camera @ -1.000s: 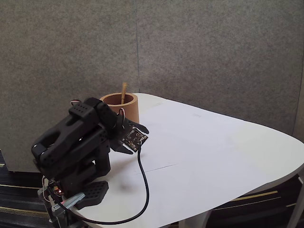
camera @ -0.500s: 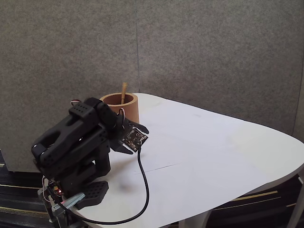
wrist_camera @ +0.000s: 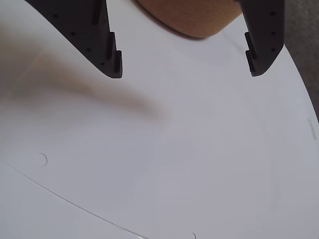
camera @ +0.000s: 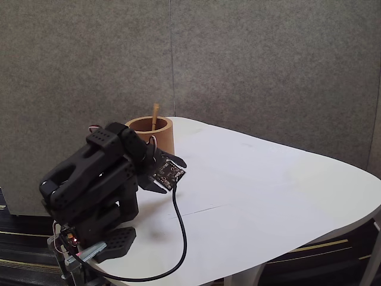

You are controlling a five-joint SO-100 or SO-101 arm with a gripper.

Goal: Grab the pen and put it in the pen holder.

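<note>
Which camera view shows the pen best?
The fixed view: the pen stands inside the pen holder, its tip above the rim. In the wrist view, part of the holder's wall shows between the open gripper fingers.

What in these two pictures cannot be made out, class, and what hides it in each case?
- Pen: the lower part, fixed view, hidden inside the pen holder.
- Pen holder: the rim and inside, wrist view, cut off by the top edge.
- Gripper: the middle, fixed view, masked by the arm and its circuit board.
</note>
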